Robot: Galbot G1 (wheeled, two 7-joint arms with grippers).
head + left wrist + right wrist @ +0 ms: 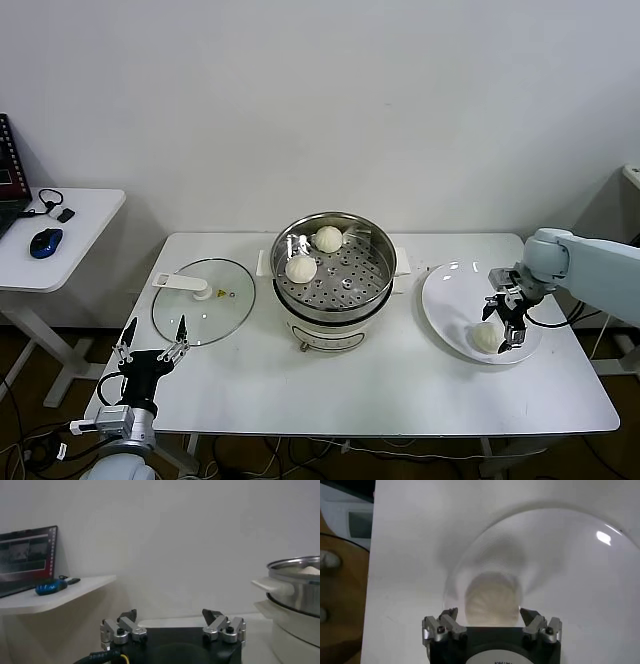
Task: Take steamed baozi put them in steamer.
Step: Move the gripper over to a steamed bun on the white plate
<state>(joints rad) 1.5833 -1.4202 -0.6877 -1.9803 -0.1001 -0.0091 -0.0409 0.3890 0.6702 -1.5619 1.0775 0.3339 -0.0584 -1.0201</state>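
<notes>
The steel steamer [386, 263] stands mid-table with two steamed baozi [329, 239] [301, 269] on its perforated tray. A third baozi [487, 338] lies on the wide white plate [448, 298] at the right. My right gripper [503, 326] hangs open directly over it. In the right wrist view that baozi [492, 599] sits between the spread tips of the right gripper [489, 613], with a gap on each side. My left gripper [155, 335] is parked open and empty at the table's front left corner. The left wrist view shows the left gripper [171, 614] and the steamer [295, 582] farther off.
A flat glass lid [203, 300] with a white handle lies left of the steamer. A small white side table [75, 215] with a blue mouse [45, 242] stands beyond the table's left edge. The plate reaches close to the table's right edge.
</notes>
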